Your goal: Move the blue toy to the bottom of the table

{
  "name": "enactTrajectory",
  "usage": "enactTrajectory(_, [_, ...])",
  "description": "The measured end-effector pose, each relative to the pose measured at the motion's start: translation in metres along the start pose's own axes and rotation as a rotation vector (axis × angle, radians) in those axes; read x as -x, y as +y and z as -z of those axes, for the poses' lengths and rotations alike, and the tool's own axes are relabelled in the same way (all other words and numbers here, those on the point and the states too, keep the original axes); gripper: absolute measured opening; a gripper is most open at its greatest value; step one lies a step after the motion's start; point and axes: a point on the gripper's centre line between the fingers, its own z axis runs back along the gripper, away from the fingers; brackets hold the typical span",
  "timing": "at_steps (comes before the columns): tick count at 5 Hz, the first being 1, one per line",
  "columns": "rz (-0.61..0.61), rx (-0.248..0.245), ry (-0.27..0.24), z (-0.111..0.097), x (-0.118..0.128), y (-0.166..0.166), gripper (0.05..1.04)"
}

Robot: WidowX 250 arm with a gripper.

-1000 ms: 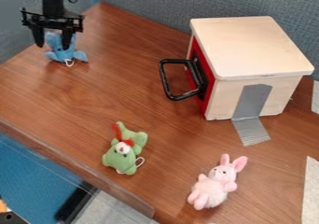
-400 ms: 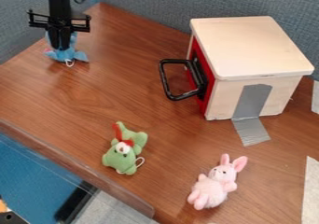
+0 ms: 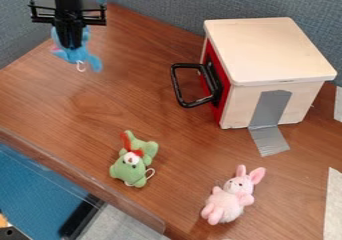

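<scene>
My pincer (image 3: pixel 71 45) clasps the blue toy (image 3: pixel 77 56) above the desk's (image 3: pixel 160 126) far end, grasp done, delivery to the bottom pending.

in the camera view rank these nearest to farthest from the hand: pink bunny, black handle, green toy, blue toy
1. blue toy, held in the hand, upper left
2. black handle, on the box's red front
3. green toy, lower left, near the table edge
4. pink bunny, lower right
</scene>
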Motion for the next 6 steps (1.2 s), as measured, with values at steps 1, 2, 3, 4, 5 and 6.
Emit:
enactTrajectory(1, [0.043, 0.042, 0.03, -0.001, 0.041, -0.014, 0.105])
enactTrajectory(2, [0.119, 0.066, 0.082, 0.01, 0.075, -0.033, 0.105])
enactTrajectory(3, [0.171, 0.058, 0.114, 0.017, 0.094, -0.042, 0.105])
enactTrajectory(4, [0.17, 0.018, 0.133, 0.021, 0.103, -0.034, 0.143])
enactTrajectory(5, [0.116, -0.004, 0.095, 0.012, 0.098, -0.023, 0.36])
enactTrajectory(6, [0.103, -0.015, 0.052, -0.006, 0.094, -0.019, 0.669])
